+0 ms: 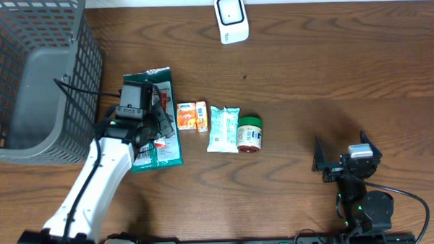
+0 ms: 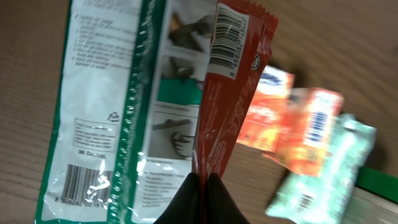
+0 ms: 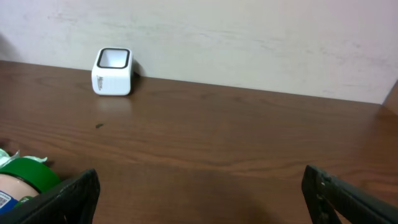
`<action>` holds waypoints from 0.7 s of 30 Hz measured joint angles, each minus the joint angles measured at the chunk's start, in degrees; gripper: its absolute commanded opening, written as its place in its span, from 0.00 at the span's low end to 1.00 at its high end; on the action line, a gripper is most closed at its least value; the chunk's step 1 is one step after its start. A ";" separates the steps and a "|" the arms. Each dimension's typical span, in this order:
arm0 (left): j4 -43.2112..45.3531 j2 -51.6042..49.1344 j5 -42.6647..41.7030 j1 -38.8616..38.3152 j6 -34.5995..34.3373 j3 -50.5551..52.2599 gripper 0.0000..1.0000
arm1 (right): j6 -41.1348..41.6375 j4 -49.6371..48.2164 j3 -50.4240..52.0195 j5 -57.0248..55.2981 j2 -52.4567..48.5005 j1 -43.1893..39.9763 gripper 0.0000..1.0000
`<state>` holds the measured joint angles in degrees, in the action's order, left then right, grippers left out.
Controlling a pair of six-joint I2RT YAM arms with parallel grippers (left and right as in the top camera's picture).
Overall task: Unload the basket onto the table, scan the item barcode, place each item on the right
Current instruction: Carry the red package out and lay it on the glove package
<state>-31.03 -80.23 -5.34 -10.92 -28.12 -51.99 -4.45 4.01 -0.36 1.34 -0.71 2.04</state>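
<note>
Above the green packet (image 2: pixel 106 93), we are pinching the red wrapper (image 2: pixel 233 106) by its edge in our closed left end effector (image 2: pixel 204 186), seemingly leaving its barcode (image 2: pixel 225 38) exposed for the scanner (image 1: pixel 231 18); our right end effector (image 3: pixel 200 194) is idling open, empty.

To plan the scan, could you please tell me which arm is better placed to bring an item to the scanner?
Left: the left gripper is shut on the red packet, its barcode showing. The right gripper stands open and empty.
</note>
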 measured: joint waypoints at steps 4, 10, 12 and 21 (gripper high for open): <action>1.11 -3.17 1.40 -0.07 -0.68 0.07 0.08 | 0.00 0.00 0.00 0.00 0.00 0.00 0.99; 1.33 -8.57 1.90 -0.83 -0.85 0.07 0.08 | 0.00 0.00 0.00 0.00 0.00 0.00 0.99; 1.42 -9.81 1.88 -0.98 -0.83 0.07 0.13 | 0.00 0.00 0.00 0.00 0.00 0.00 0.99; -0.48 -7.61 2.25 -0.98 2.10 -2.10 0.55 | 0.00 0.00 0.00 0.00 0.00 0.00 0.99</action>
<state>-31.51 -87.83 -3.09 -11.90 -26.02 -54.08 -4.45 4.01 -0.36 1.34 -0.71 2.04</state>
